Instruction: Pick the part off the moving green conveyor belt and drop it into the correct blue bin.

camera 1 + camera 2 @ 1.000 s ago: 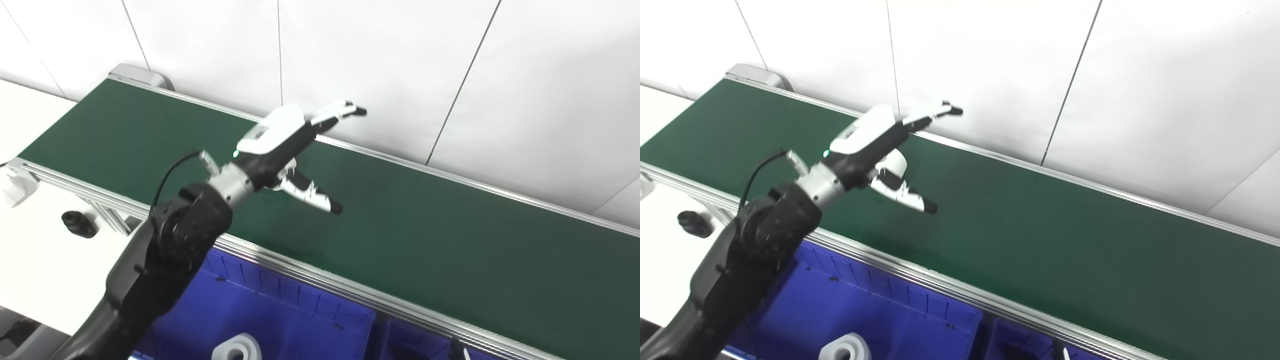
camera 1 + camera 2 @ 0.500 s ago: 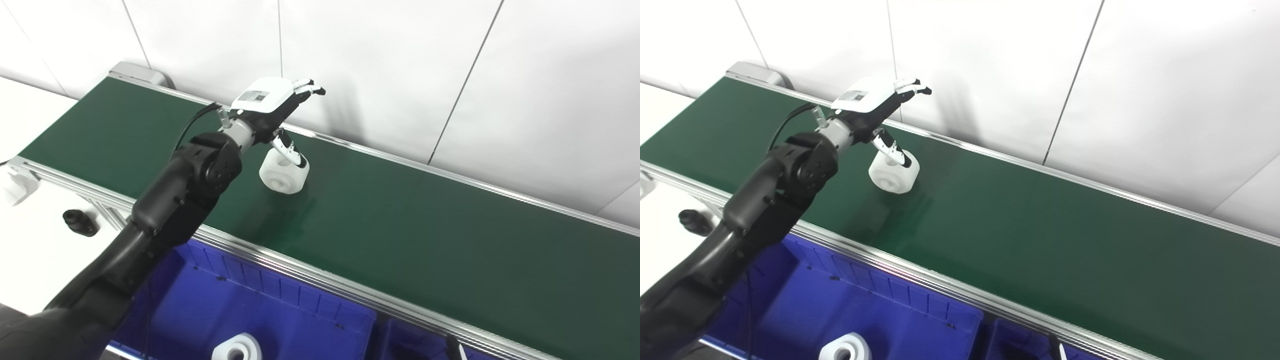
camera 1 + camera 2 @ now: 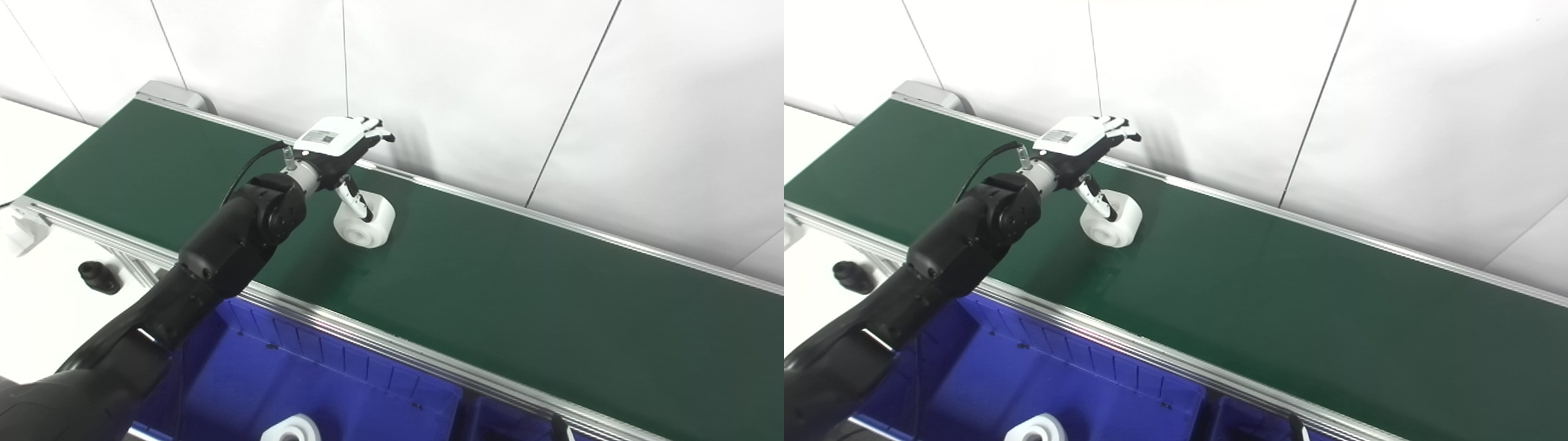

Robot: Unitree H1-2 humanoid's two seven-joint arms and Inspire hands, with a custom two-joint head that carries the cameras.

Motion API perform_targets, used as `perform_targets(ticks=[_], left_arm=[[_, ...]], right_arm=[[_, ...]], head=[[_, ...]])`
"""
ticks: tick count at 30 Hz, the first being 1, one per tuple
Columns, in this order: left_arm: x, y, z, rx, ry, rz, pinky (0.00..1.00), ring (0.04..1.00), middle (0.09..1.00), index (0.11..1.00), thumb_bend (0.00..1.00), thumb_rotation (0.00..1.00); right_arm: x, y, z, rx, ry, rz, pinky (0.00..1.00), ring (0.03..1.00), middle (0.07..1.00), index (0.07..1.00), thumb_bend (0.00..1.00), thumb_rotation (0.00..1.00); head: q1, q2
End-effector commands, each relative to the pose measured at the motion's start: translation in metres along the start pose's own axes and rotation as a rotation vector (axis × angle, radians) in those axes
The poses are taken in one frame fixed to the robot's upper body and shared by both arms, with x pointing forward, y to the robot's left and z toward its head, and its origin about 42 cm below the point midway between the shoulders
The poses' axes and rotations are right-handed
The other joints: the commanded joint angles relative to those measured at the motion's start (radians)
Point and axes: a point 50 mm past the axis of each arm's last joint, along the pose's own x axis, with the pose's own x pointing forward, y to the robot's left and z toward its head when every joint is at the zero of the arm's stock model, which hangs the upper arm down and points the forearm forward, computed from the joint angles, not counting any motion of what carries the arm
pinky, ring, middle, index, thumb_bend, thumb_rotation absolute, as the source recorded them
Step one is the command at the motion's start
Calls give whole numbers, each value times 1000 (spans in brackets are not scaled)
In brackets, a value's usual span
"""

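A white cylindrical part point(image 3: 369, 222) with a hole in its end face lies on its side on the green conveyor belt point(image 3: 520, 294), close to the far rail. My left hand point(image 3: 340, 142) reaches over the belt just left of and above the part. Its fingers point(image 3: 1119, 127) stretch out flat toward the wall, and the thumb point(image 3: 1097, 203) hangs down against the part's near-left side. The hand is open and holds nothing. A fingertip of my right hand shows at the bottom edge, right of centre.
Below the belt's near rail stands a blue bin point(image 3: 343, 380) holding a similar white part point(image 3: 293, 429). A second blue bin point(image 3: 496, 419) begins to its right. A small black object point(image 3: 97, 275) lies on the white table at left. A white wall backs the belt.
The left hand first shifted a little left at the belt's far edge. The white part came into sight beneath it and has drifted right, the hand following.
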Motion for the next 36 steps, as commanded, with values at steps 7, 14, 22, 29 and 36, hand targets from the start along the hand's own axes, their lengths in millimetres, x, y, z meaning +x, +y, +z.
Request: perform_targets(ticks=[7, 14, 22, 29, 36], left_arm=[[-7, -21, 0, -185, -26, -197, 1000, 1000, 1000, 887, 987, 84], [-7, -40, 2, -285, -18, -291, 878, 1000, 1000, 892, 976, 24], [-9, -63, 4, -321, -12, -388, 855, 992, 1000, 895, 983, 24], [-8, -79, 7, -317, -21, -355, 876, 938, 921, 830, 900, 20], [-13, -84, 9, -506, -119, -180, 436, 450, 474, 520, 512, 0]], right_arm=[[-2, -1, 8, 20, -72, -12, 984, 1000, 1000, 1000, 841, 455], [0, -2, 6, 26, -67, -16, 995, 1000, 1000, 1000, 857, 475], [0, -3, 5, 36, -67, -15, 991, 1000, 1000, 1000, 854, 461], [0, -3, 6, 39, -68, -14, 1000, 1000, 1000, 1000, 857, 466], [-1, -4, 7, 45, -71, -16, 1000, 1000, 1000, 1000, 846, 462]], head=[[3, 2], [2, 4], [2, 4], [-2, 6], [-2, 10]])
